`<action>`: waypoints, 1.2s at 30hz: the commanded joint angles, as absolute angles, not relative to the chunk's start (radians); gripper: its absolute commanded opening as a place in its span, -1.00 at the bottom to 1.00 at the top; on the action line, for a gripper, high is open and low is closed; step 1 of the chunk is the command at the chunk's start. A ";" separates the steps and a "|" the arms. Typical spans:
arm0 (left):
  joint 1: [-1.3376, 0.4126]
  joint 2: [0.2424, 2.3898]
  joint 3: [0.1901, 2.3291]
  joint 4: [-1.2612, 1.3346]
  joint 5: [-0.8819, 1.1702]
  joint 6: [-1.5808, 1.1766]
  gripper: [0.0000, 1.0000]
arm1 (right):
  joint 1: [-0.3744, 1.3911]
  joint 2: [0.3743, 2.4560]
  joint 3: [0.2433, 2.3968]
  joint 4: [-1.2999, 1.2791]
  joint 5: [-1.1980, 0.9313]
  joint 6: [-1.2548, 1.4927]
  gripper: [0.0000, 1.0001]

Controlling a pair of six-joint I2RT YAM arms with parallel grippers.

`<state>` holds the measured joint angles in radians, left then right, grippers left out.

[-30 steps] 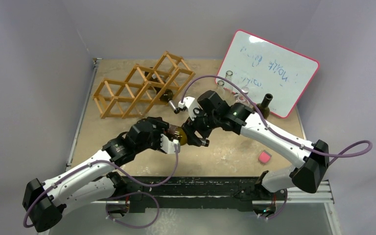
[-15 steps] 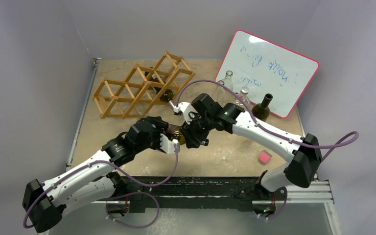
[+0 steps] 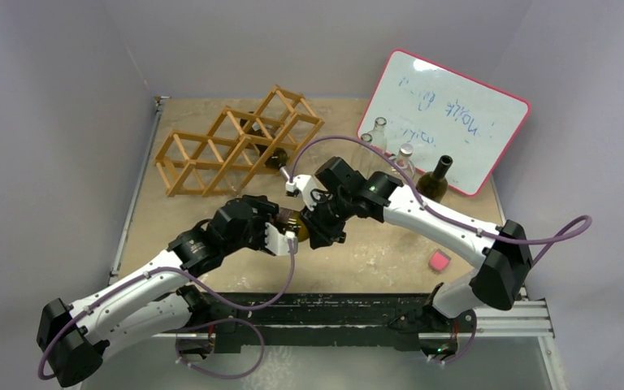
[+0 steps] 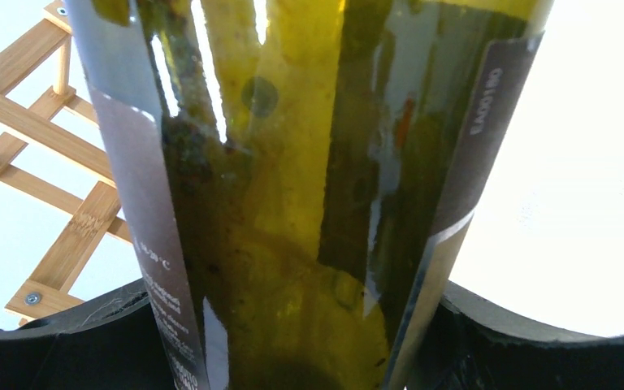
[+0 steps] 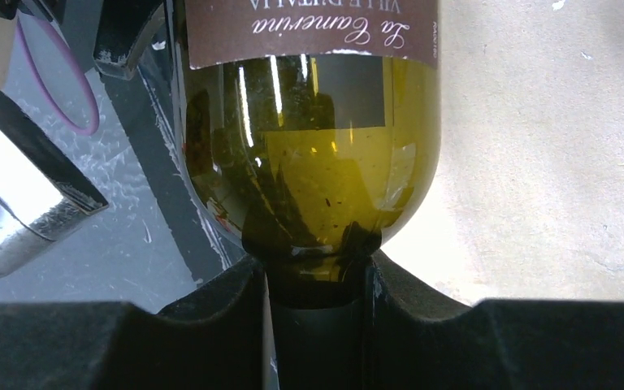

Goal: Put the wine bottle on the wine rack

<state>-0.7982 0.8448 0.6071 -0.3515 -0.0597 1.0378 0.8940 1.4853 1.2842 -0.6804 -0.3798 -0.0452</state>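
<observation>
1. Surface and room: a tan, chipboard-like tabletop [image 3: 211,213] marked with pale scuffs is enclosed by plain grey-lilac walls [image 3: 57,122]. A metal rail [image 3: 333,315] is seen along its near edge.
2. Task object: an olive-green glass wine bottle with a brown paper label [image 3: 296,224] is found near the middle of the tabletop, between the two hands. It is in front of the rack and outside its cells. Whether it touches the surface cannot be told.
3. Left hand [image 3: 283,231]: it is closed about the body of the wine bottle. In the left wrist view its black fingers [image 4: 57,345] are seen against both sides of the glass.
4. Right hand [image 3: 315,229]: it is clamped on the neck just below the shoulder, with black fingers [image 5: 171,333] pressed to either side.
5. Target: a light orange-brown wooden lattice wine rack [image 3: 211,150] is set at an angle on the far left of the tabletop. A dark bottle [image 3: 270,153] is lodged in one of its right-hand cells.
6. Background: a red-framed whiteboard [image 3: 447,122] bearing faint handwriting is leaned against the far right wall. Three clear glass bottles [image 3: 379,130] and a dark green bottle [image 3: 435,180] are stood upright before it.
7. A small pink block [image 3: 437,261] is seen near the right front edge.
</observation>
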 commanded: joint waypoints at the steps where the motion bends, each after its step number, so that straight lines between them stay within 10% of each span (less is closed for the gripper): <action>1: -0.803 0.795 0.656 -0.192 -0.016 0.988 -0.59 | 0.892 1.457 1.306 -0.667 -0.288 -0.031 -1.00; 4: -0.804 0.798 0.666 -0.211 -0.015 0.975 0.15 | 0.890 1.432 1.328 -0.668 -0.235 -0.020 -1.00; 11: -0.804 0.802 0.668 -0.218 0.002 0.982 0.44 | 0.891 1.354 1.351 -0.666 -0.174 0.030 -1.00; 14: -0.803 0.794 0.656 -0.193 -0.001 0.972 0.98 | 0.891 1.332 1.348 -0.652 -0.156 0.056 -1.00; 36: -0.803 0.683 0.690 0.119 -0.326 0.585 1.00 | 0.891 1.214 1.286 -0.560 0.074 0.258 -1.00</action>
<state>-0.8055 0.6827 0.6270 -0.1047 -0.1619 0.8528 0.8936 1.2720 1.2831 -0.7303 -0.0002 0.1947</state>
